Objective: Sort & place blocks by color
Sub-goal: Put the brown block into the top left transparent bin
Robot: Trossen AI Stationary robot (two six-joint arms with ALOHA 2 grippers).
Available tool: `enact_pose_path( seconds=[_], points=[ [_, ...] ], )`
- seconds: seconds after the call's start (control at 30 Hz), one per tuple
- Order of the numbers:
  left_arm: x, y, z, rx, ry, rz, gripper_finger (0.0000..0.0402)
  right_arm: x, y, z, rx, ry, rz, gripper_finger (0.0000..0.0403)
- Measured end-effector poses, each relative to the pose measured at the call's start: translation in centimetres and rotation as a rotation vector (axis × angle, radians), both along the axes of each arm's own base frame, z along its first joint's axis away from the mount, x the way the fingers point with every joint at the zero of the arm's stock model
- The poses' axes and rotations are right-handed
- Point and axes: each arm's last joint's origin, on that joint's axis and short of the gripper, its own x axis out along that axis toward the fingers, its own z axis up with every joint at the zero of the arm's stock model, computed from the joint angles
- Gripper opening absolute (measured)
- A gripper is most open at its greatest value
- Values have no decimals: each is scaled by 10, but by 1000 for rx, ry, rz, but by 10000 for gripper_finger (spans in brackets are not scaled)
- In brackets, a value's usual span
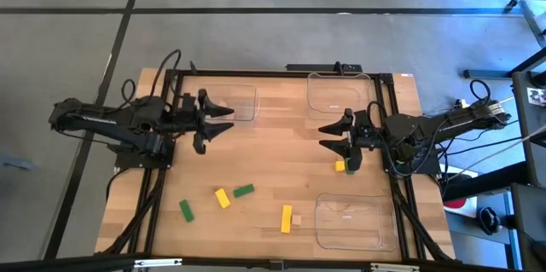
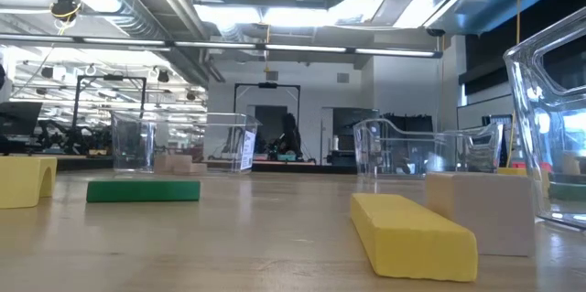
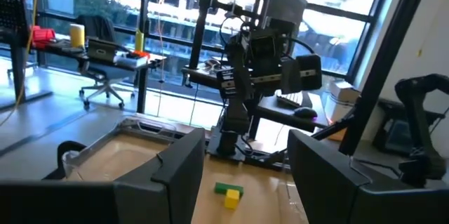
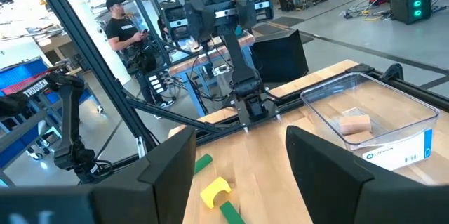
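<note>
Wooden tabletop [image 1: 273,136] w/ three clear plastic trays [image 1: 348,219]; green, yellow, tan wood blocks [image 1: 243,191] scattered at the near edge. Left gripper [image 1: 223,119] & right gripper [image 1: 328,136] both about half open, empty, mid-table.

Dark jointed arms, black cables

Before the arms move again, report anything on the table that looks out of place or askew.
Nothing looks damaged or spilled. The loose blocks lie scattered at odd angles near the front: a green bar, a yellow block, another green bar, and a yellow bar touching a tan cube. That fits unsorted pieces. Both grippers, left and right, hang open.
</note>
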Motion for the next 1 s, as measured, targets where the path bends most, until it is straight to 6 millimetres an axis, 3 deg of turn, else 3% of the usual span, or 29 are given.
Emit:
enact_pose_path(
  seconds=[0.37, 0.5, 0.73, 1.0],
  points=[
    [1, 0, -2, 8, 18, -3, 195, 1, 0, 3, 7, -27, 0, 225],
    [1, 0, -2, 7, 17, -3, 195, 11, 3, 3, -9, 28, 1, 225],
    [1, 0, -2, 5, 15, 1, 195, 55, 24, 6, -175, 332, 149, 225],
    [1, 1, -1, -20, 10, 25, 195, 95, 71, 5, -158, 712, 341, 225]
  ],
)
